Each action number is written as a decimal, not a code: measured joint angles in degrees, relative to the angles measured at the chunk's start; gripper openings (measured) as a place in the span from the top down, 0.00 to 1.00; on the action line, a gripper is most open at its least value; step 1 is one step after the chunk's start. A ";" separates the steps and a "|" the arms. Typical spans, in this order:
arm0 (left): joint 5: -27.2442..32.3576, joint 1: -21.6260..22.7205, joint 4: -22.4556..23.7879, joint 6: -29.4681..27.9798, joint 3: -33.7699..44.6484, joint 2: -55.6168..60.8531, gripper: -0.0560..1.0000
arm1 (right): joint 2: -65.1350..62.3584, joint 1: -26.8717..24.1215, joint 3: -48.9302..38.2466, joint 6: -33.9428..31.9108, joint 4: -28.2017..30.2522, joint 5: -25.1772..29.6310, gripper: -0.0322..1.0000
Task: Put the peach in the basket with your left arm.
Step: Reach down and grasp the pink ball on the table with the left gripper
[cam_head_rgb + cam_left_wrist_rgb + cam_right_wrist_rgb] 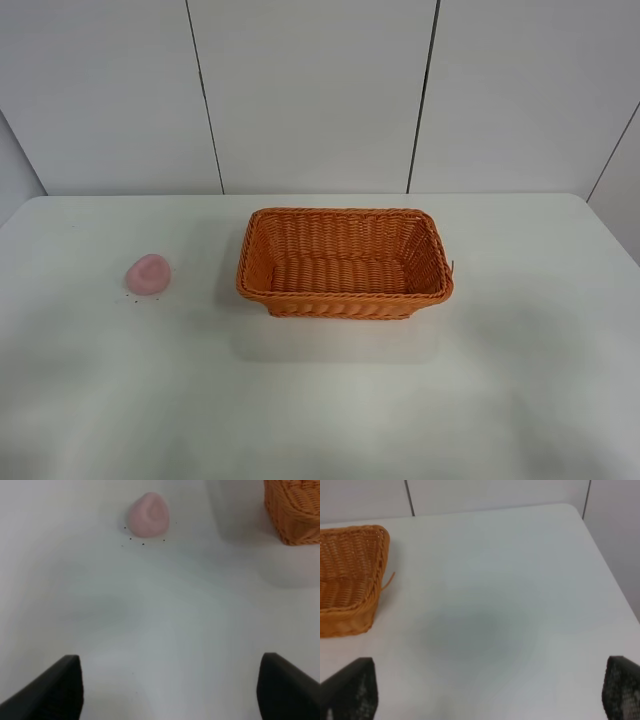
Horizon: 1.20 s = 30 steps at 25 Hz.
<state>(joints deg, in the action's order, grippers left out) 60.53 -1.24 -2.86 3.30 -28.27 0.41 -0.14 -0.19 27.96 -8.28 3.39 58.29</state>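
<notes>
Your peach (148,274) is sitting on the white table (320,410), well apart from the basket (345,296), off the short end facing your left arm's side. Tiny dark specks (131,539) are lying around it. The basket is standing upright. Your left gripper (170,660) is hanging released, jaws spread wide, with the peach ahead of it. Your right gripper (490,662) is also gaping, gripping nothing, near the basket's other end.

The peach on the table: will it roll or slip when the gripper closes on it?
The peach is rounded and smooth, so it may roll or slip when pinched. It is far smaller than the basket, so probably light.
</notes>
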 joint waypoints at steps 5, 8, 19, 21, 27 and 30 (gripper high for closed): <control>0.00 0.00 0.00 0.00 0.00 0.00 0.17 | 0.00 0.00 0.00 0.00 0.00 0.00 0.30; 0.00 0.00 0.00 0.00 0.00 0.00 0.17 | 0.00 0.00 0.00 0.00 0.00 0.00 0.30; -1.43 0.00 0.00 -0.34 -6.58 -13.26 0.17 | 0.00 0.00 0.00 0.00 0.00 0.00 0.30; -2.82 0.00 0.00 -0.39 -9.67 -20.52 0.17 | 0.00 0.00 0.00 0.00 0.00 0.00 0.30; -9.34 0.00 0.00 0.22 -19.54 -46.49 0.17 | 0.00 0.00 0.00 0.00 0.00 0.00 0.30; -13.27 0.00 0.00 0.52 -24.98 -59.82 0.17 | 0.00 0.00 0.00 0.00 0.00 0.00 0.30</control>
<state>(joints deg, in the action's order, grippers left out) 47.26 -1.24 -2.86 3.82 -53.25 -59.40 -0.14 -0.19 27.96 -8.28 3.39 58.29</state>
